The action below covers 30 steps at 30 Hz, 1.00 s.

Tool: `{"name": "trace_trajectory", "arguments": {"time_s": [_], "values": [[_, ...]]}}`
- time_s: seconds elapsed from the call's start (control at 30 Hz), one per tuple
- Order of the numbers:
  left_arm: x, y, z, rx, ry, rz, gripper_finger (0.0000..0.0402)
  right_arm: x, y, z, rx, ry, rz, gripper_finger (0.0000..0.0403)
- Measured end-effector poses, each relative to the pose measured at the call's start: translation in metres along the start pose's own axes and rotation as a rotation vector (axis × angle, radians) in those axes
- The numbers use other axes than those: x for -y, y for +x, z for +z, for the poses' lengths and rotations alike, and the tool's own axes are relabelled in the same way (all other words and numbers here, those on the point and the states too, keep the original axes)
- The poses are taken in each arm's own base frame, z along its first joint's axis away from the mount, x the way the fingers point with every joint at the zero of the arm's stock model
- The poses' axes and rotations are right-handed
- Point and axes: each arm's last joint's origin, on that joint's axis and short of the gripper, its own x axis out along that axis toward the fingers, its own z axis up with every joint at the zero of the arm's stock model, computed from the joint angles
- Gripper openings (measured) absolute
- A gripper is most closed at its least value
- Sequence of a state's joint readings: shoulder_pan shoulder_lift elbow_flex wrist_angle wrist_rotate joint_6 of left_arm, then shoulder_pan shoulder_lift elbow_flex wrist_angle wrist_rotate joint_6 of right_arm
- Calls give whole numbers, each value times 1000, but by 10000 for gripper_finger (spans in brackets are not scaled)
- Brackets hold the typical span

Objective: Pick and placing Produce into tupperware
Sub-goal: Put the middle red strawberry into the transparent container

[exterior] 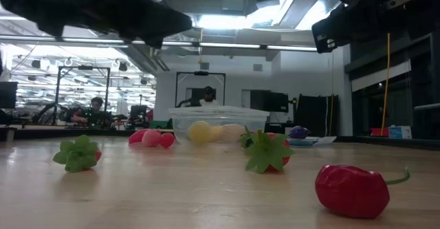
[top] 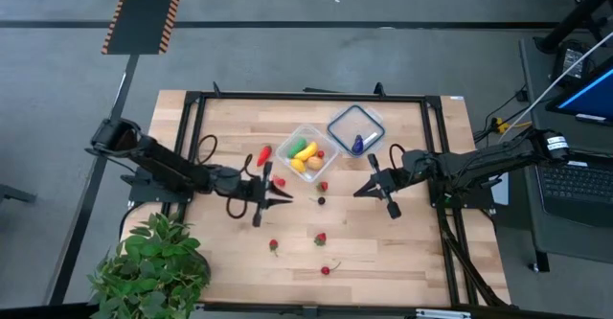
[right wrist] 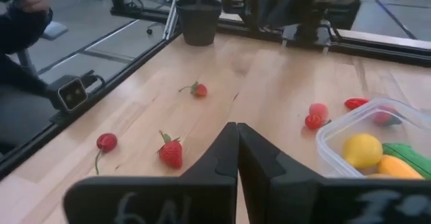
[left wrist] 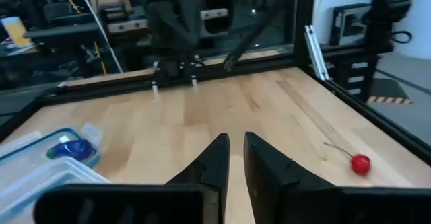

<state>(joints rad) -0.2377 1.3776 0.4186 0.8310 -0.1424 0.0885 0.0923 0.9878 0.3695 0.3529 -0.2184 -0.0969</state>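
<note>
Fingers of the left gripper [top: 284, 199] stand a narrow slit apart with nothing between them, as the left wrist view shows, and they hover above the wooden table [top: 402, 252] just near and left of the tupperware [top: 306, 152]. The right gripper [top: 361, 191] has its fingers pressed together, empty, and hangs over the table right of the tub, its arm reaching in from the right side.

The tupperware sits at the middle of the table toward the far edge and holds several pieces of Produce: a yellow lemon-like piece [top: 298, 148], a green one [top: 308, 153] and an orange-tan one [top: 314, 164]. Just beside the tub on its far right lies a clear lid with a greyish-blue rim [top: 355, 129], with a blue-purple piece [top: 357, 145] resting on it.

More Produce lies loose on the table: a red chilli [top: 263, 155] left of the tub, a small red piece [top: 324, 186] and a dark one [top: 321, 200] just near of it, two strawberries [top: 320, 239] farther near, and a red cherry [top: 326, 270] closest to the near edge. A leafy potted plant [top: 153, 262] stands at the near left corner.
</note>
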Motion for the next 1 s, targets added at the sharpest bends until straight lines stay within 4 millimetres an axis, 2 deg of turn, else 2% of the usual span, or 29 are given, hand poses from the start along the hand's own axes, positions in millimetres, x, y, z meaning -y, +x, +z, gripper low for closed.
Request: {"name": "trace_trajectory", "arguments": {"time_s": [0.2,0.47,0.67,0.83,1.0], "values": [[10,-5,-3,-9,7,-38,51,2,0,7,41,95,-50,14],[10,-5,-4,-17,8,-38,62,-6,7,24,56,14,-66,63],[10,-5,-4,-17,8,-36,67,-7,27,23,-21,-13,-119,128],[7,-5,-4,-24,9,43,56,-3,50,20,-171,-32,-148,178],[7,-5,-4,-26,5,44,41,0,71,26,-328,-87,-132,209]]}}
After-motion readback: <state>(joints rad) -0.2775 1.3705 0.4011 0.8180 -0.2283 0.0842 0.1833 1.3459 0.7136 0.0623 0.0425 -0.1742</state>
